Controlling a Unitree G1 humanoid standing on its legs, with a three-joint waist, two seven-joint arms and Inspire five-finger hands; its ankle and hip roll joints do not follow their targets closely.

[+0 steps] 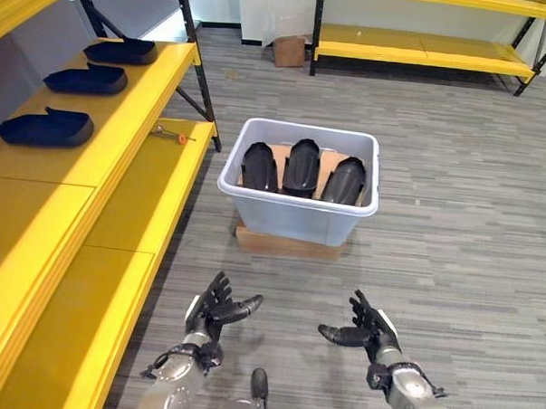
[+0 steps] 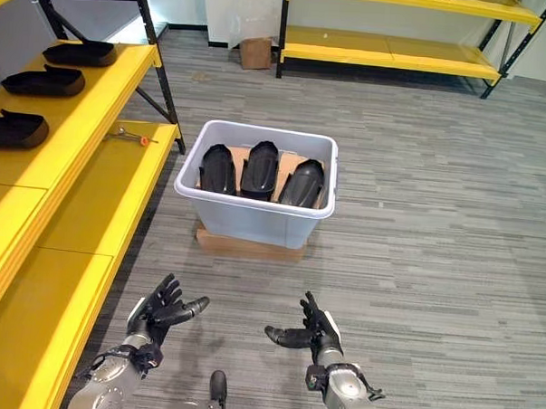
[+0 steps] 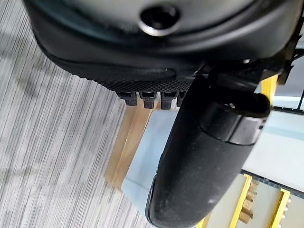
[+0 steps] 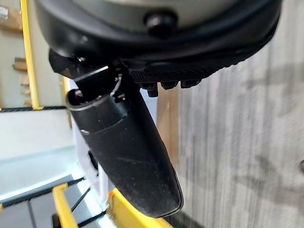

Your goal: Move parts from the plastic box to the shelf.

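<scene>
A pale grey plastic box (image 1: 295,216) stands on a flat wooden board (image 1: 285,244) on the carpet ahead of me. Three black curved parts (image 1: 302,166) stand side by side inside it. Three more black parts (image 1: 46,127) lie in a row on the middle board of the yellow shelf (image 1: 123,116) to my left. My left hand (image 1: 216,311) and right hand (image 1: 365,330) hover low over the carpet, well short of the box. Both are open with fingers spread and hold nothing.
A small tool with an orange tip (image 1: 174,135) lies on the yellow shelf's lower board. A second yellow shelf (image 1: 425,50) stands against the far wall, with a cardboard box (image 1: 288,50) on the floor beside it. Grey carpet lies between me and the box.
</scene>
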